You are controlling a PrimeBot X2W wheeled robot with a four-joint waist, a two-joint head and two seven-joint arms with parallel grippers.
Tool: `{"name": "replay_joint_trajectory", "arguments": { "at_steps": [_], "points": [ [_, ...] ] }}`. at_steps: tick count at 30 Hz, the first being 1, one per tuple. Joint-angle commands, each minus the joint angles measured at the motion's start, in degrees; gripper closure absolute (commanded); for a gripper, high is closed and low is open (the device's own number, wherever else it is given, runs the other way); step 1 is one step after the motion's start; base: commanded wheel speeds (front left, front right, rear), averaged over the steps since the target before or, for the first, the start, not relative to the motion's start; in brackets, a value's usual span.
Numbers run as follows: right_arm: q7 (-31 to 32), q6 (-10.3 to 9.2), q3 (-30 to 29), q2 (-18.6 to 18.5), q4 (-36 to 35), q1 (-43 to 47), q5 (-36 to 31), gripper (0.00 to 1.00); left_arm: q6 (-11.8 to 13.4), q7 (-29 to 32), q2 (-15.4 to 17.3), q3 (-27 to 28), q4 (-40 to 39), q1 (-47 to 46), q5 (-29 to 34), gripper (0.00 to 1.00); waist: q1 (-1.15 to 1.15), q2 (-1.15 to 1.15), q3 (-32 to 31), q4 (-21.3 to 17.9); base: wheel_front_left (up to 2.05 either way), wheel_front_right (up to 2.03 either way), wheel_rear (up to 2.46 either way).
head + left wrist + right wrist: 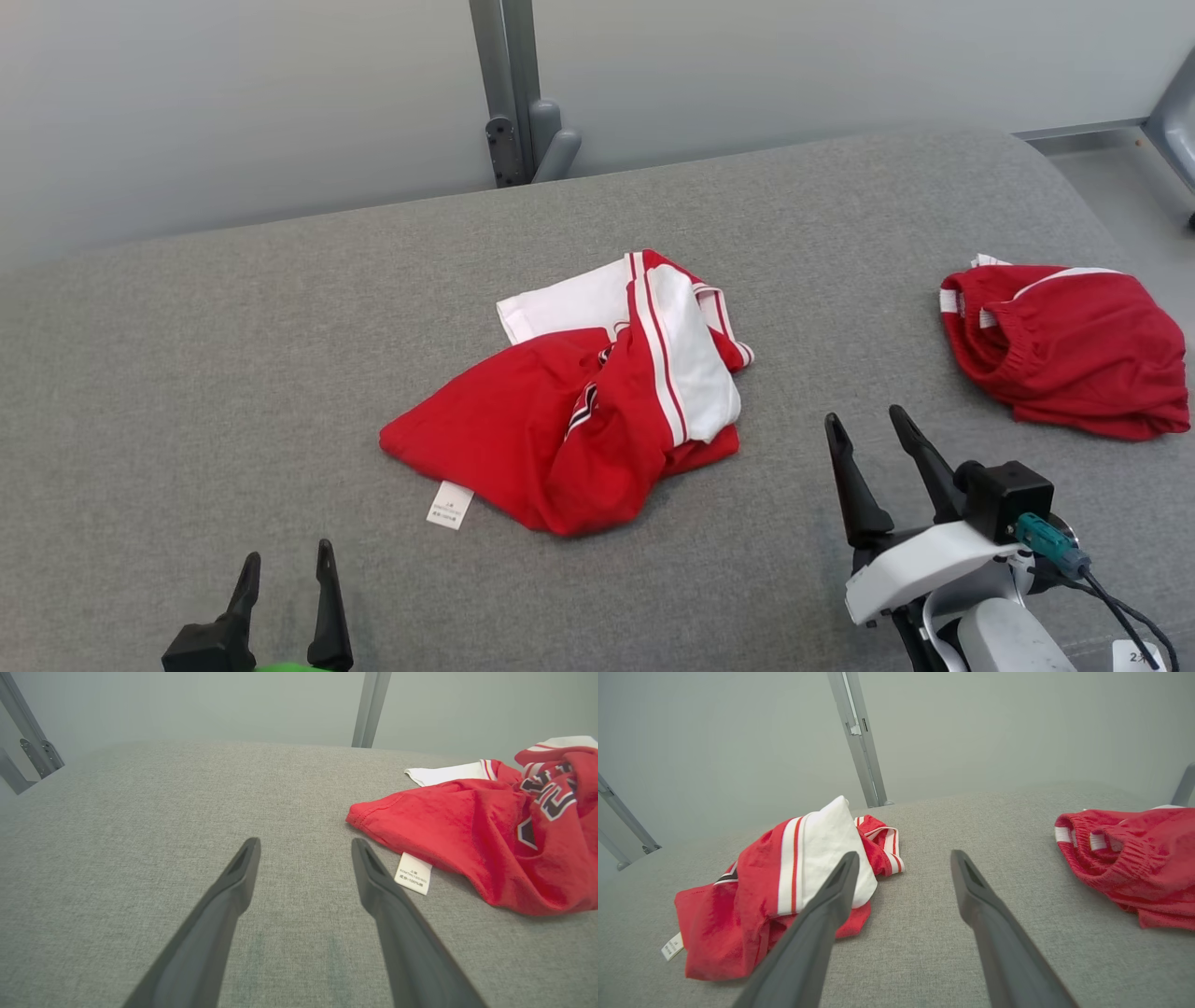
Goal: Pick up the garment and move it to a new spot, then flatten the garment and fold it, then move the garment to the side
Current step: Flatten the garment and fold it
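A crumpled red and white garment (588, 401) lies in a heap at the middle of the grey padded table (233, 373), with a white label at its near left edge. The left wrist view has it at the right (467, 826), the right wrist view at the left (784, 877). My left gripper (285, 560) stands open near the front edge, left of and short of the garment, holding nothing (306, 847). My right gripper (864, 420) is open too, just right of the garment's near corner, with bare table between its fingers (903, 858).
A second red garment with white trim (1064, 350) lies bunched at the table's right side (1129, 858). A grey metal post (513, 93) rises behind the table's far edge against a pale wall. The table's right end drops off to the floor.
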Motion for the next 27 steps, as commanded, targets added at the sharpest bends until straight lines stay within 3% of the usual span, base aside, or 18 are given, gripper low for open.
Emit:
{"name": "replay_joint_trajectory", "arguments": {
  "at_steps": [1,10,19,27],
  "points": [
    [-0.2,-0.06,-0.2,-0.2,0.0,0.3,-0.3,0.00,-0.3,0.0,-0.3,0.1,-0.4,-0.2,0.7,0.00,0.00,0.00,0.8,0.8,0.00,0.00,0.00],
    [-0.2,-0.06,1.7,-1.0,2.7,-4.4,0.3,0.00,-1.6,0.0,-0.7,-2.2,0.3,-3.9,0.3,0.00,0.00,0.00,4.6,4.6,0.00,0.00,0.00],
    [-0.2,-0.06,0.5,-0.9,12.5,-11.4,4.5,0.00,-0.9,0.0,-0.7,-6.9,0.8,-6.9,-1.1,0.00,0.00,0.00,9.0,10.2,0.00,0.00,0.00],
    [-0.2,-0.06,2.0,-1.3,18.6,-14.5,9.2,0.00,-0.3,0.0,-0.7,-8.2,0.2,-8.0,-1.8,0.00,0.00,0.00,10.9,11.9,0.00,0.00,0.00]
  ]
}}
